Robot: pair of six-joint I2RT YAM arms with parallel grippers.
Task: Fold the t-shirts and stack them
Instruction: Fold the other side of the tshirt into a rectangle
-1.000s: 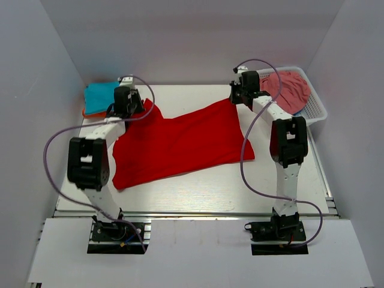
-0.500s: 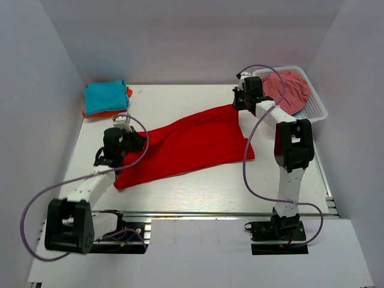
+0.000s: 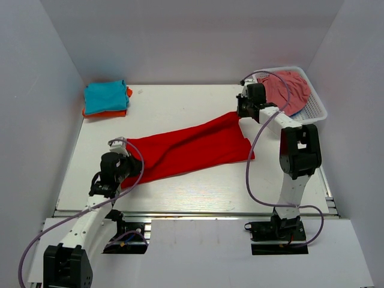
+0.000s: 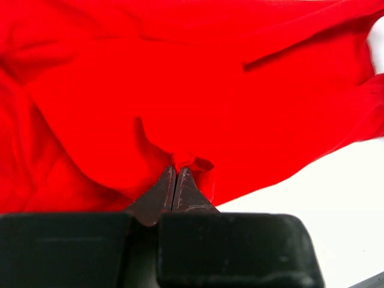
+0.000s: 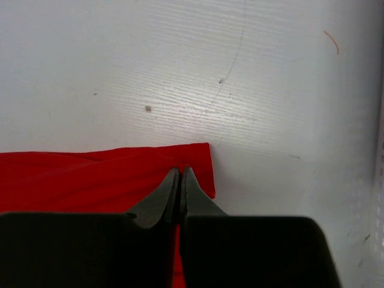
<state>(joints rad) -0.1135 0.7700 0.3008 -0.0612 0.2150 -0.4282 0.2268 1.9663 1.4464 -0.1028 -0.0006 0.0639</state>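
1. Overhead, the red t-shirt [image 3: 192, 147] lies as a long slanted band across the table [image 3: 180, 189], drawn out between the two arms. The left gripper [image 3: 124, 157] pinches its near-left end and the right gripper [image 3: 243, 113] its far-right corner. Holding opposite ends probably keeps the cloth stretched flat for a fold. The teal t-shirt [image 3: 105, 95] sits folded on the orange t-shirt [image 3: 91, 113] in the far-left corner, well apart from the red one, and that pile looks like where the red one should end up. A basket [image 3: 316, 110] holding a pink garment [image 3: 289, 87] stands just beside the right arm and could crowd any swing that way.

2. From the left wrist, the left gripper [image 4: 175, 174] has its fingers pressed fully together on a small pucker of the red t-shirt [image 4: 180, 90]. Loose folds fill most of the view, so the cloth here is slack. Bare table [image 4: 336, 198] shows at lower right.

3. From the right wrist, the right gripper [image 5: 179, 177] is likewise closed tight, nipping the edge of the red t-shirt [image 5: 90, 174] just beside its corner. The gripped edge is held above the table [image 5: 180, 72], with the basket's edge at the right.
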